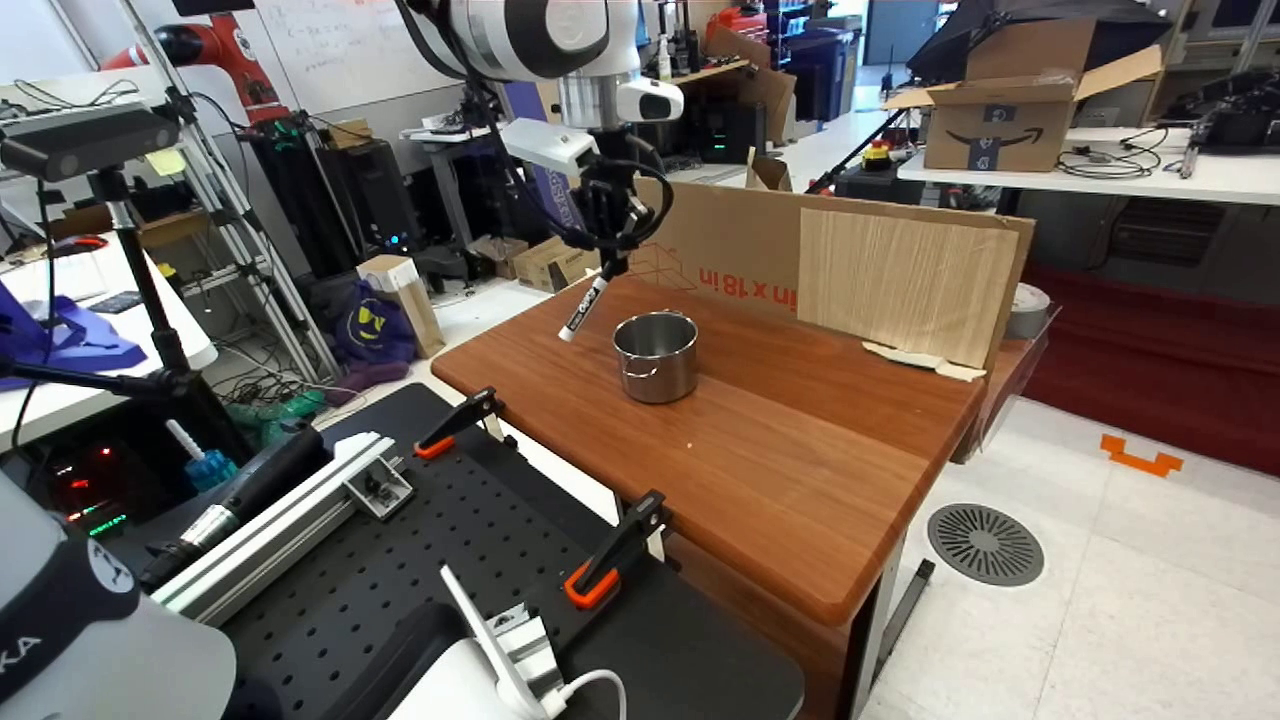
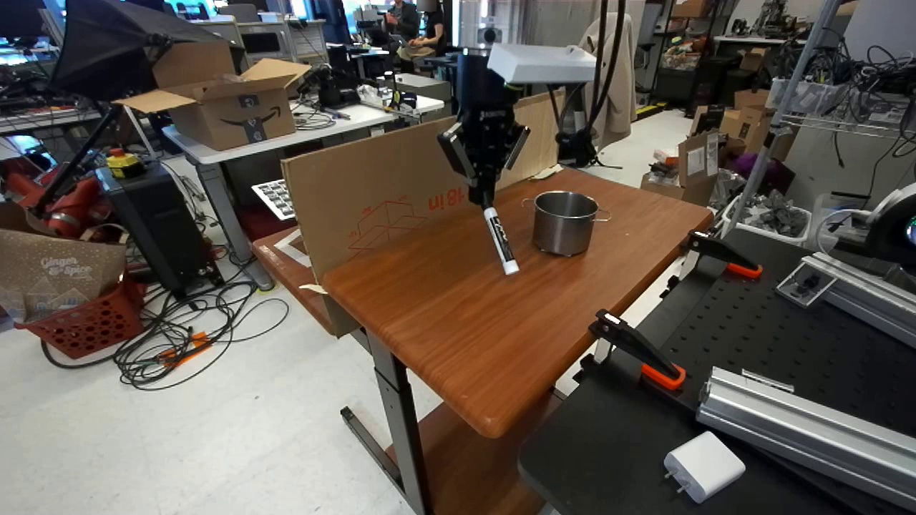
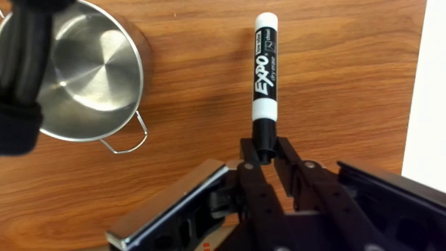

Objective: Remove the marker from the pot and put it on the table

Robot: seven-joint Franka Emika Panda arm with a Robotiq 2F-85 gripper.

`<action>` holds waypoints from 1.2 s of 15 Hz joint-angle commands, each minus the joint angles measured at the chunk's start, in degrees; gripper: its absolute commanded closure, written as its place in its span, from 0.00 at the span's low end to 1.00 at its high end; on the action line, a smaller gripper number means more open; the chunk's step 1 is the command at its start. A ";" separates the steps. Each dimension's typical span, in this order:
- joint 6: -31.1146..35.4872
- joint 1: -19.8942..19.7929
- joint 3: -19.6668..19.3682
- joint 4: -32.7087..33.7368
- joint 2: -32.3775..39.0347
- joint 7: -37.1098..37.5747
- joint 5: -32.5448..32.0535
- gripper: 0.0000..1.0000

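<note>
The marker (image 3: 265,64) is a black-and-white Expo pen with a black cap. My gripper (image 3: 264,144) is shut on its capped end. The marker's white end points down and away from the fingers, tilted, over the table (image 3: 331,94). It shows outside the pot in both exterior views (image 1: 584,310) (image 2: 501,239). The shiny silver pot (image 1: 655,365) stands upright on the table, beside the marker. Its inside shows bare metal in the wrist view (image 3: 94,73), where a cable hides part of it. I cannot tell for certain whether the marker's end touches the table.
A cardboard panel (image 2: 386,186) stands along one table edge, with a pale board (image 1: 905,285) on it. Two black clamps with orange pads (image 1: 615,550) (image 1: 460,425) grip a black perforated bench (image 1: 420,560) next to the table's opposite side. A dark cable (image 3: 24,59) hangs in the wrist view.
</note>
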 commanded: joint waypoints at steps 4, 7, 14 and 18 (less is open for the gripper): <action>-0.57 1.77 -0.45 8.41 8.99 0.56 -0.98 0.95; -0.17 2.55 -0.70 11.41 12.55 0.93 -1.22 0.95; -0.02 4.75 -1.91 16.74 19.32 2.58 -2.61 0.95; -0.31 4.94 -2.25 17.64 19.66 2.78 -2.52 0.48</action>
